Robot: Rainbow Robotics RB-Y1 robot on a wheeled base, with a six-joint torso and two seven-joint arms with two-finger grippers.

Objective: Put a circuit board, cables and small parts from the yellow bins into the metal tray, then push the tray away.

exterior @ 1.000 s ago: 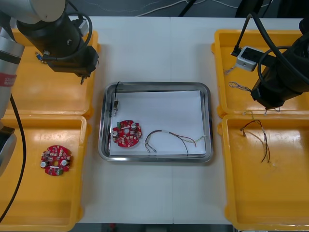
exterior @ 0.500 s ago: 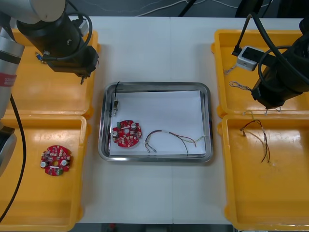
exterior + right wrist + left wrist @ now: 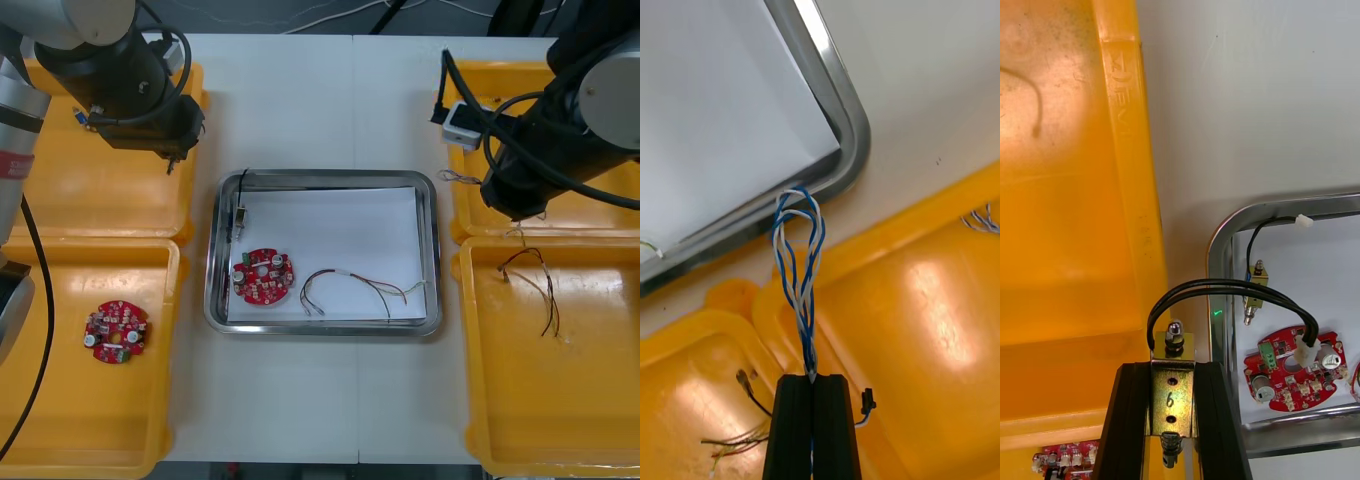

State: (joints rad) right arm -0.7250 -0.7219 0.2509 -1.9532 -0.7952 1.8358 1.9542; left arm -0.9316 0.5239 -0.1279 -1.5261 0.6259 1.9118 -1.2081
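Just now the right gripper [image 3: 812, 377], fingers pinched together on the tail of a twisted blue and white cable [image 3: 799, 255], had swung inward off the yellow bins [image 3: 925, 315] toward the metal tray [image 3: 844, 112]. The cable's loop hung just beyond the fingertips, over the tray's corner rim, so delivery looked close. The left gripper [image 3: 1172, 367] stayed beside the tray, clamping a small metal part [image 3: 1172, 390] with its black cable [image 3: 1225, 289].

My left claw [image 3: 1172, 367] clamps a small metal part [image 3: 1171, 394]; my right claw [image 3: 812, 381] pinches a twisted cable [image 3: 797, 255].
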